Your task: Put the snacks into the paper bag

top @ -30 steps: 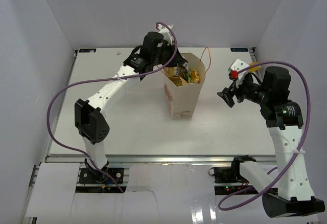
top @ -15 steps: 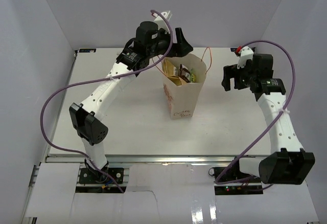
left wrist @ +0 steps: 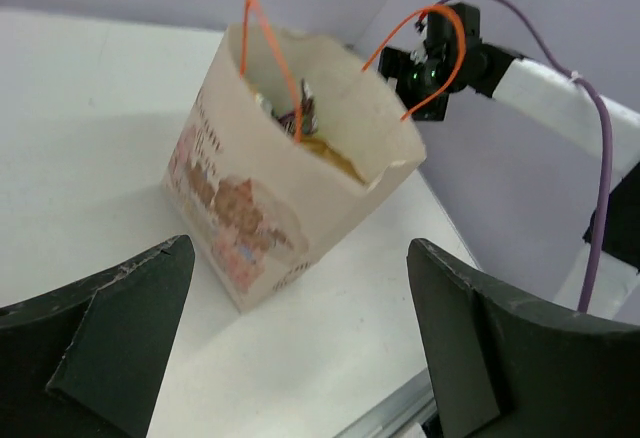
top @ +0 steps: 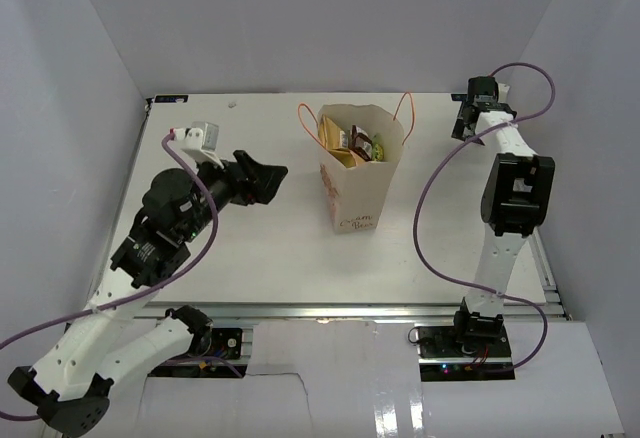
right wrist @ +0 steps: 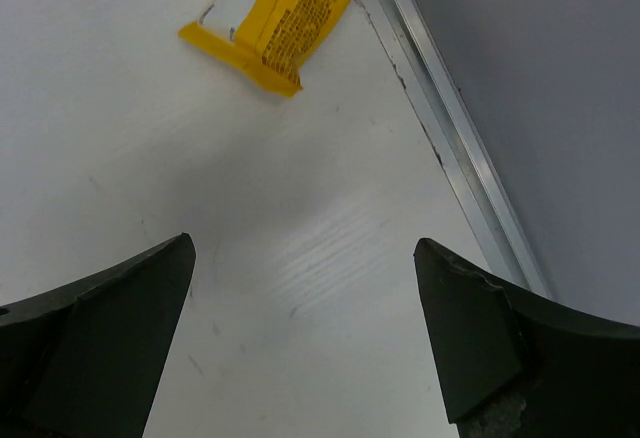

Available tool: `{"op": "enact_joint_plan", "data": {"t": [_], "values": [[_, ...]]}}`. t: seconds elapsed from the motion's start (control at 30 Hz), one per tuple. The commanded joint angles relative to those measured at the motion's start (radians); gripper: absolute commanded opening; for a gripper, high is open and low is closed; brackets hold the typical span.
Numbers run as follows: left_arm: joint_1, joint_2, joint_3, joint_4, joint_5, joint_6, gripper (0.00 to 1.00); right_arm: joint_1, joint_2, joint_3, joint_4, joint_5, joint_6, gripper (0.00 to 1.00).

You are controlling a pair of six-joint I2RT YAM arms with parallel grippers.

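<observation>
The table (top: 250, 248) is carrying everything. The paper bag (top: 358, 193) is standing upright a little back of its middle, mouth gaping and orange handles up, so packets can be dropped straight in. I am holding my left gripper (top: 272, 182) high over the left half of the table, jaws spread wide and gripping nothing, aimed at the bag from well apart so the mouth is staying clear. I am reaching my right gripper (right wrist: 302, 246) out over the far right corner, also fully spread and empty, pointing down at the bare surface. Several snacks (top: 350, 143) are already lying inside the bag. One yellow packet (right wrist: 280, 18) is lying flat in that far right corner, just beside the edge rail, which I judge is why my right arm is stretching there
</observation>
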Motion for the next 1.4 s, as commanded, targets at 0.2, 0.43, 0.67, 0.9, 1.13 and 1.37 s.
{"op": "enact_joint_plan", "data": {"t": [0.2,0.43,0.67,0.9,1.13,1.37], "values": [[0.005,0.01,-0.131,-0.11,-0.045,-0.128,0.98,-0.009,0.202,0.269,0.002,0.195,0.172,0.97],[0.005,0.144,-0.085,-0.075,0.017,-0.111,0.98,-0.033,0.254,0.301,0.019,0.129,0.283,0.96],[0.005,0.203,-0.071,-0.035,0.06,-0.168,0.98,-0.067,0.348,0.372,0.057,0.157,0.273,0.94],[0.005,0.19,-0.099,-0.006,0.046,-0.278,0.98,-0.104,0.415,0.382,0.17,0.054,0.263,0.86],[0.005,0.169,-0.087,-0.018,0.046,-0.327,0.98,-0.115,0.458,0.36,0.174,-0.091,0.298,0.66],[0.003,0.078,-0.143,-0.018,0.049,-0.38,0.98,-0.121,0.438,0.274,0.213,-0.173,0.278,0.34]]}}
